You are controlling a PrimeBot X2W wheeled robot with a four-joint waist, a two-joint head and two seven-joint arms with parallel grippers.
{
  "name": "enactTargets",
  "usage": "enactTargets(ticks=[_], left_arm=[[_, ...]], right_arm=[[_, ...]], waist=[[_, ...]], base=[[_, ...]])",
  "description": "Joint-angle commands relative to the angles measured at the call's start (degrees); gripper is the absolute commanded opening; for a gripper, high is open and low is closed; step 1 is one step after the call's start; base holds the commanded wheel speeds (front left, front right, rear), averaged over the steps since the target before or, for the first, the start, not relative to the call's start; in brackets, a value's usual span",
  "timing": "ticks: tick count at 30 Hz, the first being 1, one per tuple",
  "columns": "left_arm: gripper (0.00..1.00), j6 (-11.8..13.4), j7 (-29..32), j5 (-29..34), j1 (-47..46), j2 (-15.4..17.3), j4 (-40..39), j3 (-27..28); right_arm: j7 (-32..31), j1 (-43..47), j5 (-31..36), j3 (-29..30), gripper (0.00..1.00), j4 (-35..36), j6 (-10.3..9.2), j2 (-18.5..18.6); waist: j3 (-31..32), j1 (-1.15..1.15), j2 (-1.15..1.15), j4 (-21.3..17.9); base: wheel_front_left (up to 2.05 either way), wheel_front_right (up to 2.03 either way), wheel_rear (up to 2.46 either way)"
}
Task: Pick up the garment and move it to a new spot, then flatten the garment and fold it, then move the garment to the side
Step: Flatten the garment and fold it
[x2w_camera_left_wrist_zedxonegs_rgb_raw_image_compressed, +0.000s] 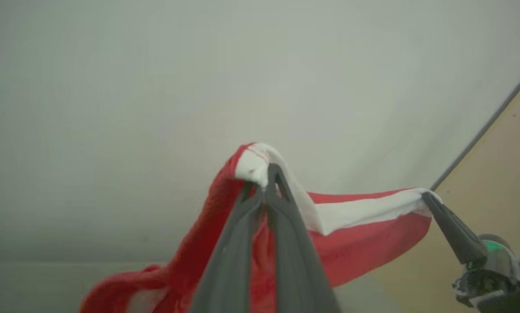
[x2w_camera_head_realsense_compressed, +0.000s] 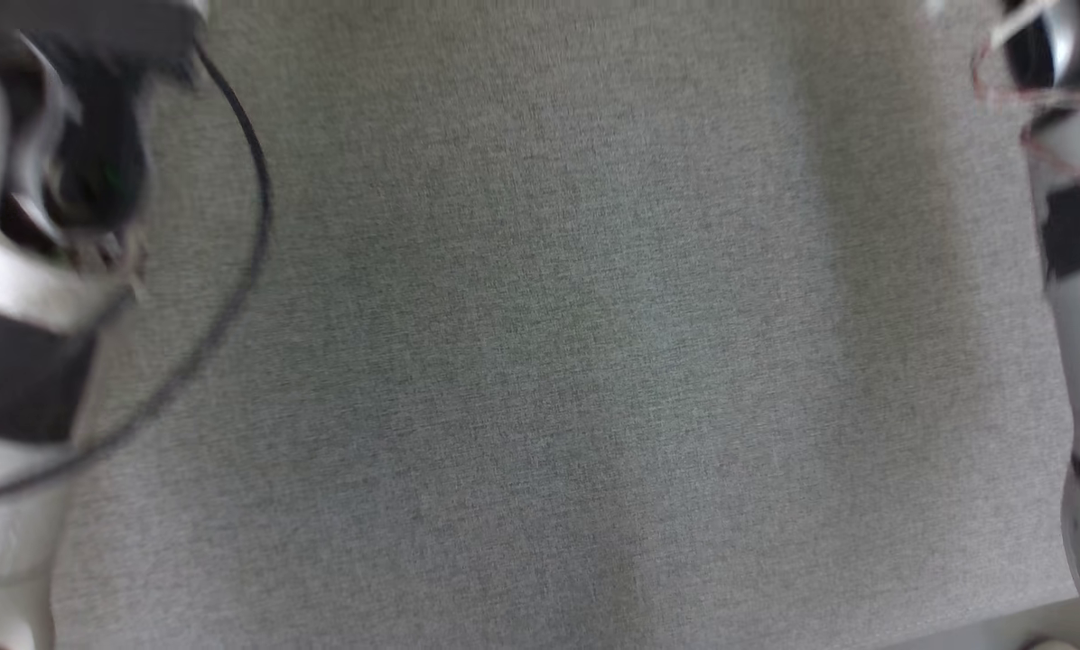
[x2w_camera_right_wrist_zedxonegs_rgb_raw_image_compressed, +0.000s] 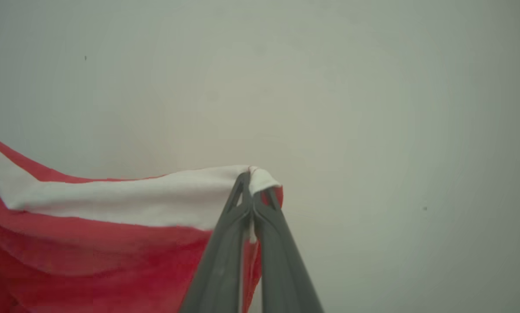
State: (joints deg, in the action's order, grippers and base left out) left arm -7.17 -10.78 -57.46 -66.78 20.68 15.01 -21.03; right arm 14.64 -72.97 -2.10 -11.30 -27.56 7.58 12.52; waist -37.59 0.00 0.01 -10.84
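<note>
Blurred left forearm (x2w_camera_head_realsense_compressed: 16,289) and right forearm (x2w_camera_head_realsense_compressed: 1077,271) are being shown at the grey tabletop's (x2w_camera_head_realsense_compressed: 540,361) side edges. Left wrist: the hanging red-and-white garment (x2w_camera_left_wrist_zedxonegs_rgb_raw_image_compressed: 364,243) is being pinched by the left gripper (x2w_camera_left_wrist_zedxonegs_rgb_raw_image_compressed: 266,174). Right wrist: its white band is being clamped by the right gripper (x2w_camera_right_wrist_zedxonegs_rgb_raw_image_compressed: 253,178).

The middle of the grey tabletop (x2w_camera_head_realsense_compressed: 540,343) offered wide room from near to far. The left arm (x2w_camera_head_realsense_compressed: 25,298) and its looping black cable (x2w_camera_head_realsense_compressed: 256,217) crowded the left edge, and the right arm (x2w_camera_head_realsense_compressed: 1077,235) crowded the right. The garment (x2w_camera_left_wrist_zedxonegs_rgb_raw_image_compressed: 364,217) hung stretched between the left end effector (x2w_camera_left_wrist_zedxonegs_rgb_raw_image_compressed: 262,178) and right end effector (x2w_camera_right_wrist_zedxonegs_rgb_raw_image_compressed: 253,184), barring passage there.
</note>
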Motion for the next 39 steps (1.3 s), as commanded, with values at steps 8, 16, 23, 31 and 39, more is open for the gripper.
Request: enactTargets(ticks=[8, 16, 23, 31, 39], left_arm=[[0.0, -0.3, 7.6, -8.6, 13.4, 3.6, -6.2, -4.8], [0.0, -0.4, 8.2, -13.4, 24.5, 4.1, -6.9, -7.3], [0.0, -0.4, 5.4, -13.7, 34.6, 4.5, -7.3, -9.3], [0.0, -0.3, 0.7, -12.3, 43.8, 2.5, -6.2, -13.6], [0.0, 1.4, -1.5, -9.1, 48.7, 2.3, -2.3, -16.1]], right_arm=[[-9.4, 14.4, -11.5, -3.7, 0.0, 10.8, -0.15, 4.9], [-22.3, 29.2, -18.9, -1.6, 0.0, 20.2, -0.15, 7.1], [-31.5, 41.9, -23.2, 2.3, 0.0, 26.1, -0.15, 9.1], [-40.4, 60.4, -23.1, 14.7, 0.0, 35.7, -0.16, 4.9], [-46.5, 71.3, -22.3, 17.6, 0.0, 42.6, -0.15, 0.5]], waist=[[8.7, 0.0, -0.01, 2.3], [16.2, 0.0, -0.01, 3.4], [21.5, 0.0, -0.01, 4.5], [26.8, 0.0, -0.01, 6.1], [29.0, 0.0, -0.01, 5.6]], base=[[0.0, 0.0, 0.0], [0.0, 0.0, 0.0], [0.0, 0.0, 0.0], [0.0, 0.0, 0.0], [0.0, 0.0, 0.0]])
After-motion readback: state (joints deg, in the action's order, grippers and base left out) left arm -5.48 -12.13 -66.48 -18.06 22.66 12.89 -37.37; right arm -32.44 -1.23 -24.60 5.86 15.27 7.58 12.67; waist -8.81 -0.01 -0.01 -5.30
